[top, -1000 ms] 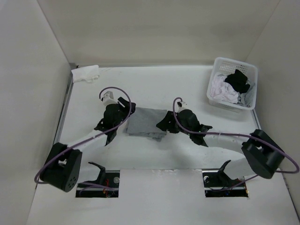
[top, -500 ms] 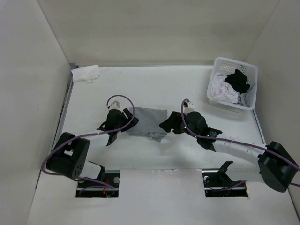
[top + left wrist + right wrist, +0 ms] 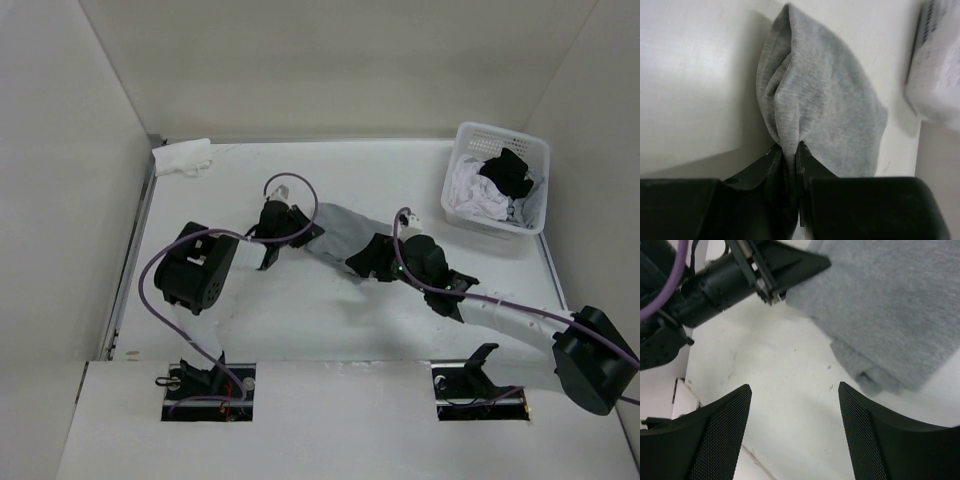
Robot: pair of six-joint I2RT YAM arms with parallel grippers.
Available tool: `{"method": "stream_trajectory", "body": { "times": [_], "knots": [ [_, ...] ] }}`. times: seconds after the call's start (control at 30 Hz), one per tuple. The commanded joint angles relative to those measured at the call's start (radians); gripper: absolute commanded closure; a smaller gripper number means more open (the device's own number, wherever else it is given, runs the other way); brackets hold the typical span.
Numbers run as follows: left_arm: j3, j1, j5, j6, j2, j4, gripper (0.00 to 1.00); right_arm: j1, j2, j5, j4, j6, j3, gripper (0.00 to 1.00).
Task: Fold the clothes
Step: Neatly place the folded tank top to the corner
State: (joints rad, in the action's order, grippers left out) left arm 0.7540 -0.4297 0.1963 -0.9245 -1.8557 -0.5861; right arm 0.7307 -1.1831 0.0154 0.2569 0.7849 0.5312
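On the table, the white lattice basket is located at the far right corner, and white and black garments are seen heaped inside it, unfolded. A white cloth is placed at the far left corner; whether it is folded cannot be determined. The grey garment is laid at mid-table drawn out diagonally between the two arms. Its left end is pinched by the left gripper, whose jaws are closed on a ridge of fabric. The right gripper is held fully spread above the garment's near edge, with nothing grasped. The task is judged to be at an early stage: one garment is being handled, while the basket contents are not yet handled
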Motion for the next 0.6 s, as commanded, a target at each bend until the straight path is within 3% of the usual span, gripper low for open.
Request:
{"method": "stream_trajectory", "body": {
  "times": [0.0,0.2,0.3,0.5,0.57],
  "knots": [
    [0.221,0.059,-0.009,0.012,-0.037,0.002,1.00,-0.040,0.049,-0.011,0.024,-0.018,0.004,0.25],
    [0.647,0.245,0.046,0.052,-0.183,0.184,1.00,-0.086,0.050,0.001,0.007,-0.033,0.021,0.25],
    [0.761,0.338,0.046,0.072,-0.192,0.232,1.00,-0.099,0.031,0.011,0.007,-0.042,0.033,0.25],
    [0.782,0.561,-0.026,0.053,-0.203,0.226,0.96,-0.101,-0.038,0.047,0.016,-0.052,0.065,0.25],
    [0.727,0.620,-0.084,0.039,-0.211,0.178,0.88,-0.101,-0.056,0.052,0.021,-0.056,0.075,0.25]
  ]
}}
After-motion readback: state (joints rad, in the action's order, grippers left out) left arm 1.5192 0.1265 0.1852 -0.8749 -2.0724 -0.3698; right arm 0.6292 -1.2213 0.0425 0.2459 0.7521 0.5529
